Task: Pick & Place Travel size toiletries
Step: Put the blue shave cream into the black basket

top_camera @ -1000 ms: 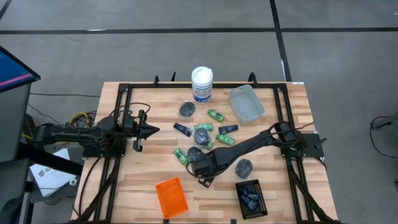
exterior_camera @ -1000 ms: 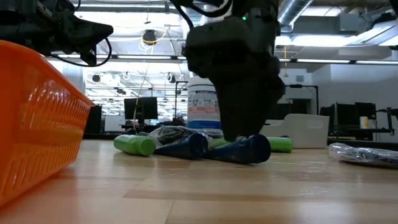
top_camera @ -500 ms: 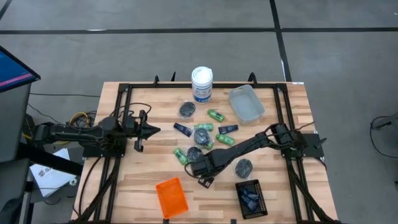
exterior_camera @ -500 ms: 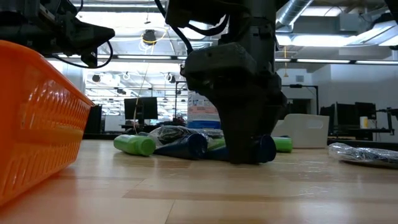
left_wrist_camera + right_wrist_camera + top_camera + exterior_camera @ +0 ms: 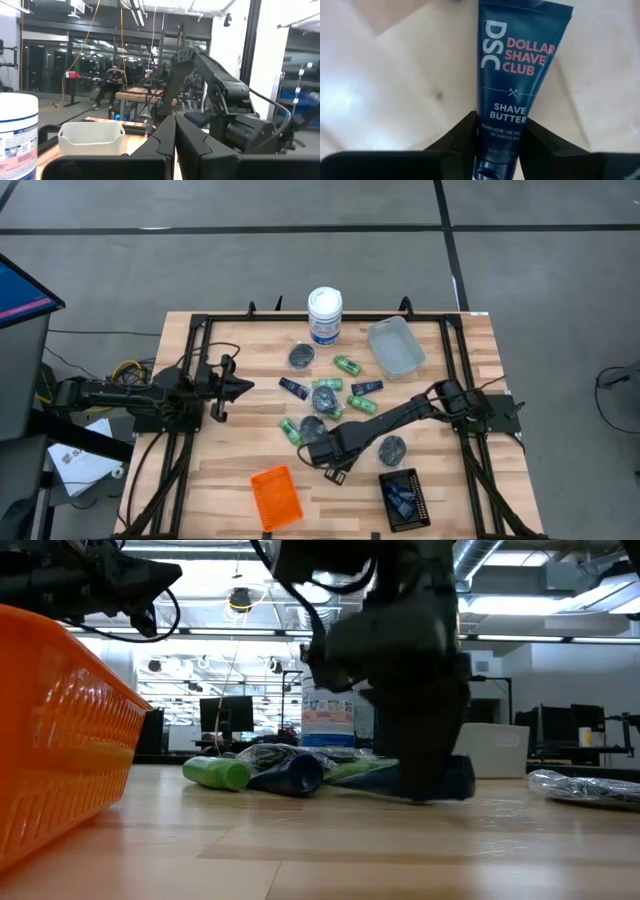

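Observation:
My right gripper [image 5: 320,452] stands low over the table's middle front, shut on a dark blue flat tube [image 5: 517,65] printed "Shave Butter"; in the low view its blue end [image 5: 460,780] shows beside the gripper [image 5: 420,785]. Behind it lie more travel size toiletries: green bottles [image 5: 347,365] [image 5: 362,405] [image 5: 291,430], blue tubes [image 5: 293,388] [image 5: 367,387] and dark wrapped pucks [image 5: 301,357] [image 5: 392,448]. My left gripper [image 5: 245,387] hovers shut over the table's left side, holding nothing. My right gripper pinches the tube's two long edges [image 5: 502,125] near its cap end between its two fingers [image 5: 462,135]. The fingers come from above, pointing down, and lie across the tube. The tube lies flat on the wood, label up.
A tall white canister [image 5: 325,315] and a clear tray [image 5: 395,347] stand at the far edge. An orange tray [image 5: 276,497] and a black tray [image 5: 404,497] holding blue tubes sit at the near edge. A black frame [image 5: 190,380] borders the table.
My right gripper has come down over the dark blue tube and shifted slightly toward the table's near edge. In the low view the tube's blue end now shows farther to the right than before.

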